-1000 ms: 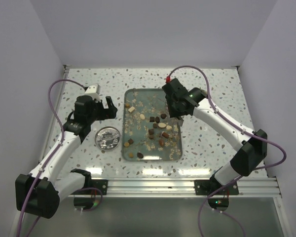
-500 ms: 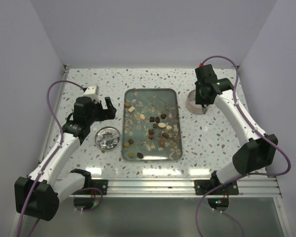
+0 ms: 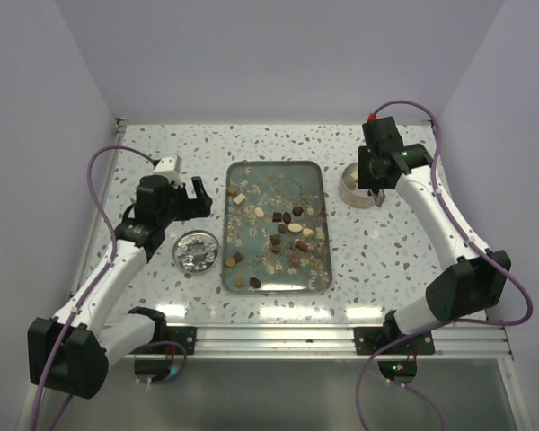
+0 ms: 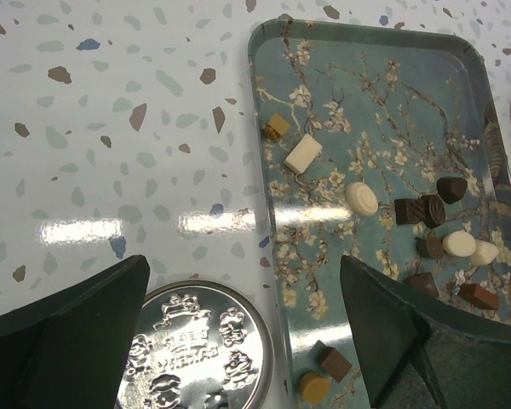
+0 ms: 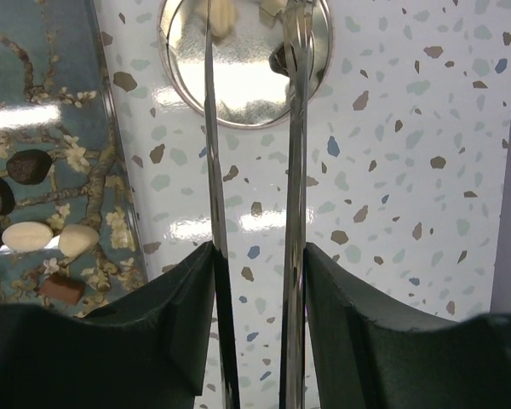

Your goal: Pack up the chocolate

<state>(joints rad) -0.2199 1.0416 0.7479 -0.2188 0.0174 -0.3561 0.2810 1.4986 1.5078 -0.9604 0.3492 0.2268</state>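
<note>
On the floral tray (image 4: pixel 383 102) the chocolate (image 4: pixel 362 198) lies scattered, dark brown cubes and cream ovals; left fingers (image 4: pixel 68 341) spread wide, right fingers (image 5: pixel 294 213) slightly apart above the right-hand round tin (image 5: pixel 238 94).

Swung the right gripper (image 3: pixel 375 190) clean off the floral tray (image 3: pixel 275 164) and over to the round tin (image 3: pixel 349 190) on its right, so no more arm hiding that tin like a second ago. Nudged a touch further right over it in the last half second. Also eased the thin fingers (image 5: pixel 211 128) apart a bit, dark chocolate (image 5: pixel 278 60) down in the tin beside one of them.
</note>
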